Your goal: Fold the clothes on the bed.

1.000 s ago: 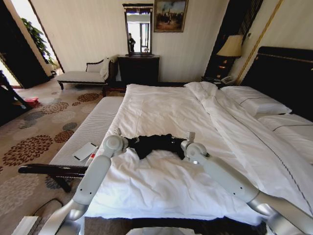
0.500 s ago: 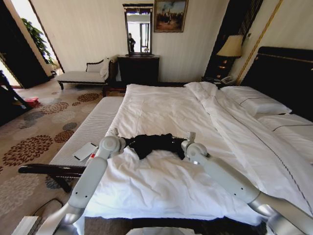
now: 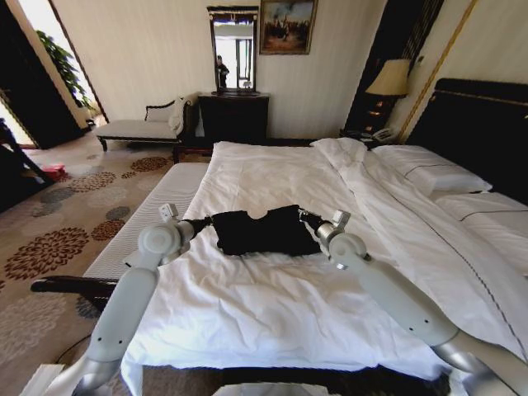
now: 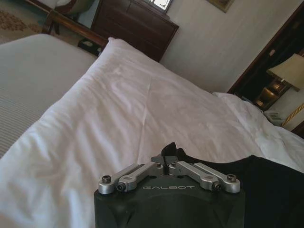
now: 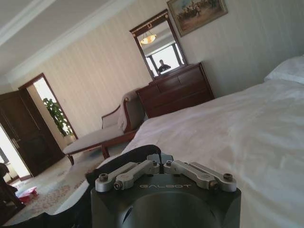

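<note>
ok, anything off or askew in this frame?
Nothing stands out. The black T-shirt is held up between the left gripper and the right gripper, both shut on its edges, above the bed. The duvet is merely rumpled.

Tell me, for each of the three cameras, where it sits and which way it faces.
Head view: high on the robot, looking down the bed; both arms show, pincers gripping the black T-shirt, left pincer, right pincer.
Left wrist view: behind the left pincer, facing the dresser and lamp.
Right wrist view: behind the right pincer, facing the mirror and chaise.
Shared: all show the T-shirt, bed and dresser.
</note>
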Robot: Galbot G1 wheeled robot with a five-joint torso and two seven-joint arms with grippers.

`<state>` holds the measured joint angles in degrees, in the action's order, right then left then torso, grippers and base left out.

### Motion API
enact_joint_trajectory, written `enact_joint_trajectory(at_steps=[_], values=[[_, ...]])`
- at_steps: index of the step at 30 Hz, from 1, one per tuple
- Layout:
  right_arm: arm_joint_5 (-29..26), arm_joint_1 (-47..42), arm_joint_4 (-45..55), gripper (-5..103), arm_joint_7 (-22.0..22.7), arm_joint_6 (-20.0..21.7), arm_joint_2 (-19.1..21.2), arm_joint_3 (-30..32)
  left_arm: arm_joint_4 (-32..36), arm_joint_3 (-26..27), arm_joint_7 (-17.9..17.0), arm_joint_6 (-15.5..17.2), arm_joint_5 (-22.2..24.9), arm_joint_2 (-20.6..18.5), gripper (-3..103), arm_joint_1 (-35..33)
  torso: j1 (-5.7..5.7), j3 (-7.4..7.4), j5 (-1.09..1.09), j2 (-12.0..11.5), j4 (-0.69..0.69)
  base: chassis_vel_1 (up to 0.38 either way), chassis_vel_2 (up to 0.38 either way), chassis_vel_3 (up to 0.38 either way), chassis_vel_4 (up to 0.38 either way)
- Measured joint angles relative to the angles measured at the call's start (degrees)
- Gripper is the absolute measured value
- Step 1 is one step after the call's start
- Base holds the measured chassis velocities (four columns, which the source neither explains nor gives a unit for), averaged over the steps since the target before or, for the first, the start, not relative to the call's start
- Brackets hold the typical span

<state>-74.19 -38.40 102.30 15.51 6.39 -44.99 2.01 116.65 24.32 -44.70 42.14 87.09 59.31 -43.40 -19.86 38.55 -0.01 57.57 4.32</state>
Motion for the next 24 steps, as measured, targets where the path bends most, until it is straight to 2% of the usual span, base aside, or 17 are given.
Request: enact_joint_trajectory(at_steps=[3,7,10,12,17,18,20,21,24], values=[[0.0,-2.3,2.7,0,-1.5,-2.3,0.8,3.2,3.2,3.9,0.4,0.0,0.7,-3.3,0,-1.5,0.0,0.0,-0.01,0.0,-0.01,0.0,0.0,0.0,0.0],[0.0,-5.6,5.6,0,-2.9,-5.1,1.5,7.0,5.9,6.5,0.6,0.0,1.2,-6.0,0,-2.5,0.0,0.0,-0.01,0.0,-0.05,0.0,0.0,0.0,0.0],[-0.4,-8.2,7.6,0,-4.5,-7.2,2.6,10.0,7.9,7.7,1.1,0.0,1.1,-7.6,0,-2.7,0.0,0.0,0.0,0.0,0.03,0.0,0.0,0.0,0.0],[-0.9,-9.0,8.4,0,-5.4,-8.3,3.3,11.3,9.1,8.5,1.4,0.0,1.1,-8.4,0,-2.9,0.0,0.0,0.01,0.0,0.03,0.0,0.0,0.0,0.0],[-4.3,-11.2,13.0,0,-9.1,-13.0,7.1,16.5,15.3,15.7,3.1,-0.2,1.9,-13.5,0,-5.7,0.0,-0.01,0.01,0.0,-0.02,0.0,0.0,0.0,0.0],[-4.3,-11.2,13.0,0,-9.1,-13.0,7.1,16.5,15.3,15.7,3.1,-0.2,1.9,-13.5,0,-5.7,0.0,-0.01,0.01,0.0,-0.02,0.0,0.0,0.0,0.0],[-5.6,-11.4,15.5,0,-10.0,-14.6,9.2,18.3,18.0,20.3,4.2,-0.7,3.0,-16.0,0,-7.5,0.01,-0.01,-0.01,0.0,-0.03,0.0,0.0,0.0,0.0],[-5.6,-11.4,15.5,0,-10.0,-14.6,9.2,18.3,18.0,20.3,4.2,-0.7,3.0,-16.0,0,-7.5,0.01,-0.01,-0.01,0.0,-0.03,0.0,0.0,0.0,0.0],[-7.6,-11.8,19.2,0,-10.1,-15.2,12.1,20.8,20.4,25.4,4.6,-1.0,5.4,-18.8,0,-9.4,0.01,-0.01,0.0,0.0,-0.01,0.0,0.0,0.0,0.0]])
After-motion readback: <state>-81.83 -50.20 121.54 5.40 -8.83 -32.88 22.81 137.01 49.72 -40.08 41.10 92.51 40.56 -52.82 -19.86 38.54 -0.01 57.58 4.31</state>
